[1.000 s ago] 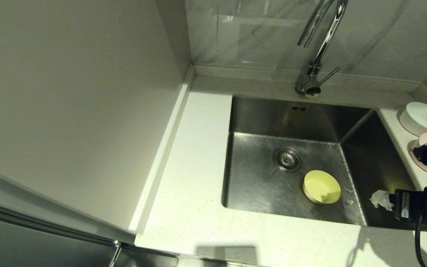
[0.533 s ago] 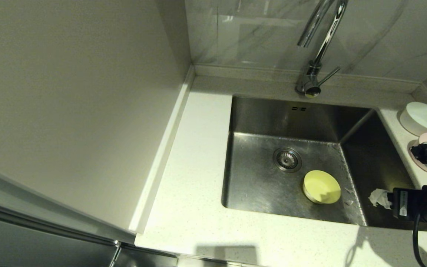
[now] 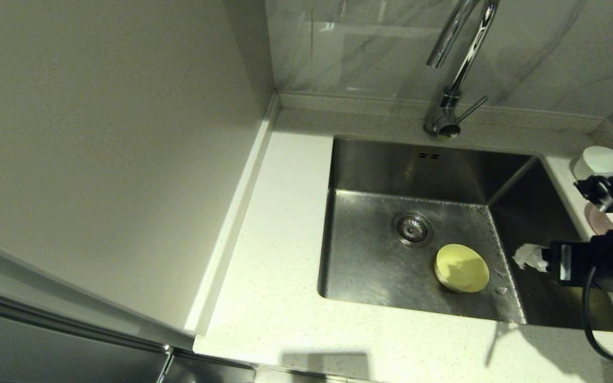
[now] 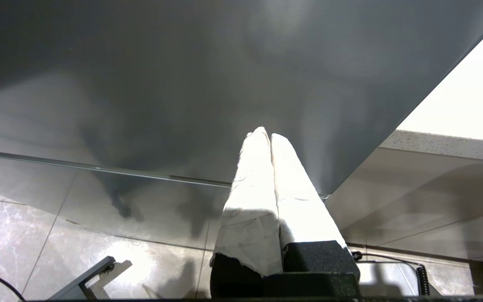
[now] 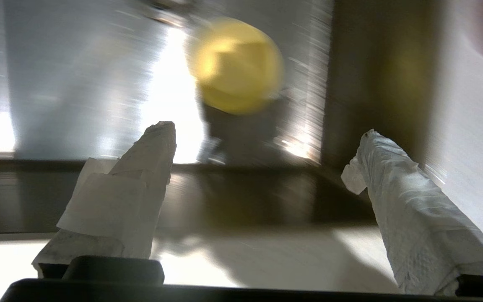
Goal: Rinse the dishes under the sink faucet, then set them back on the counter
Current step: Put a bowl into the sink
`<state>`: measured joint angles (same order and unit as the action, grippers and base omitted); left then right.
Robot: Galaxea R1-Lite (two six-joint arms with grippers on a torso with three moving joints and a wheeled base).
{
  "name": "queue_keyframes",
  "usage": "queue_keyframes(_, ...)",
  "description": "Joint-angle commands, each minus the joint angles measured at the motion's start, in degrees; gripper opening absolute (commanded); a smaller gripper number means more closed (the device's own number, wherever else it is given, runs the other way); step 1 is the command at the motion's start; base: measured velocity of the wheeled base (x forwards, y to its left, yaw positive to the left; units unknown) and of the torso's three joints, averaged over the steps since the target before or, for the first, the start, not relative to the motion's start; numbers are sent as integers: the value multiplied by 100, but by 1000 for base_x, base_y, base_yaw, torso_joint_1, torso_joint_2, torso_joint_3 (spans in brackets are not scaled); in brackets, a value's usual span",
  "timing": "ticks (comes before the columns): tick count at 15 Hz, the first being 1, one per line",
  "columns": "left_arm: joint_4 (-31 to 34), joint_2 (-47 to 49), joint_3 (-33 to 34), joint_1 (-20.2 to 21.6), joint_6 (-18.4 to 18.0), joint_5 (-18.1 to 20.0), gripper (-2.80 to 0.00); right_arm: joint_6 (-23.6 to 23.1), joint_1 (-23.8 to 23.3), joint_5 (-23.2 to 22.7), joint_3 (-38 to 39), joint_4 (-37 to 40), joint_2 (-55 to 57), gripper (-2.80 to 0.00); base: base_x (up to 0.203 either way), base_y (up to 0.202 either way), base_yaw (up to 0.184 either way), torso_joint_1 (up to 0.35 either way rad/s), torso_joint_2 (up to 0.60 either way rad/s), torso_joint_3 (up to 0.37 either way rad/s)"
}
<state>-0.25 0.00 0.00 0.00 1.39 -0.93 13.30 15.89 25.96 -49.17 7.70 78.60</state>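
**Yellow-green bowl in the steel basin, right gripper open above the sink's right side**

Head view: the large rectangular brushed stainless-steel sink (image 3: pixel 418 223) is set in the off-white speckled stone counter (image 3: pixel 280 287). The matte yellow-green round bowl (image 3: pixel 462 268) lies on the basin floor, just beside the round strainer drain (image 3: pixel 412 229). The tall chrome gooseneck faucet (image 3: pixel 453 69) rises behind the sink, its thin lever angled to the right. On the counter right of the sink stand a plain white round bowl (image 3: pixel 599 159) and a pale pink round bowl (image 3: pixel 602 221), both partly hidden by the black right arm. The right gripper (image 3: pixel 530 257), its tips wrapped in white paper-like padding, hangs over the sink's right side. No writing is readable.

Left wrist view: the left gripper (image 4: pixel 270 136) points at a smooth grey panel away from the sink, its two white-wrapped fingers pressed together with nothing between them.

Right wrist view: the right gripper's white-wrapped fingers (image 5: pixel 157 142) stand wide apart and empty, with the yellow-green bowl beyond them on the steel floor.
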Motion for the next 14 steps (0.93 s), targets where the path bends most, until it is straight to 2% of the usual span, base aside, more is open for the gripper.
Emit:
queue_keyframes(1,-1,-9,0,0,2,-3,-280,6,137,-632,-637,6,505,0,0,0,0,0,0,0)
queue_keyframes(3,-1,-9,0,0,2,-3,-280,-25,244,-1391,-1183,-18,805,0,0,0,0,0,0,0)
queue_keyframes(5,-1,-9,0,0,2,-3,-280,-207,459,-1599,-1364,-20,828,0,0,0,0,0,0,0)
queue_keyframes(6,-1,-9,0,0,2,-3,-280,-219,560,-1563,-1328,18,737,0,0,0,0,0,0,0)
queue_keyframes(11,-1,-9,0,0,2,-3,-280,-521,612,-655,-1729,988,380,0,0,0,0,0,0,0)
queue_keyframes(12,-1,-9,0,0,2,-3,-280,-573,626,-422,-1746,1329,265,0,0,0,0,0,0,0)
queue_keyframes(14,-1,-9,0,0,2,-3,-280,-587,594,-240,-2013,2320,145,0,0,0,0,0,0,0)
